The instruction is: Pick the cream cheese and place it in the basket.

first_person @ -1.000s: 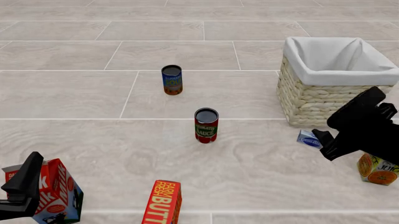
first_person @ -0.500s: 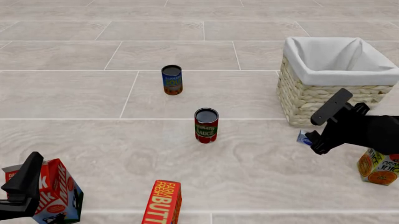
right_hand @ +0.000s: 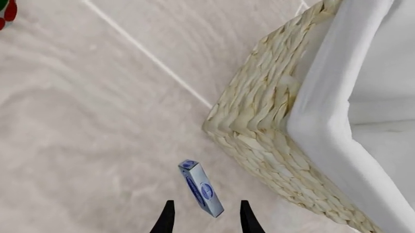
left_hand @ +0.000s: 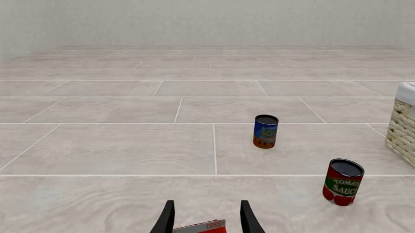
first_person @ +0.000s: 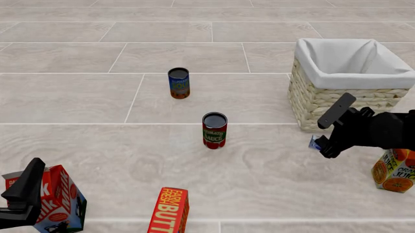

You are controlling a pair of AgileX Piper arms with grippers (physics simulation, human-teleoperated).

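The cream cheese is a small pale blue-white box resting on its narrow edge on the floor, close to the basket's near corner. In the front view only its left end shows beside my right gripper. In the right wrist view my right gripper is open, its fingertips either side of the box's near end and not touching it. The wicker basket with its white lining stands at the right, also in the right wrist view. My left gripper is open and empty, low at the front left.
A tomato sauce can stands mid-floor and a soup can farther back. A red-orange butter box is at the front. A milk carton sits by my left gripper. An orange juice carton stands at the right.
My right arm has swung toward the basket and come down over the cream cheese, hiding more of it in the front view. The left arm has not moved.
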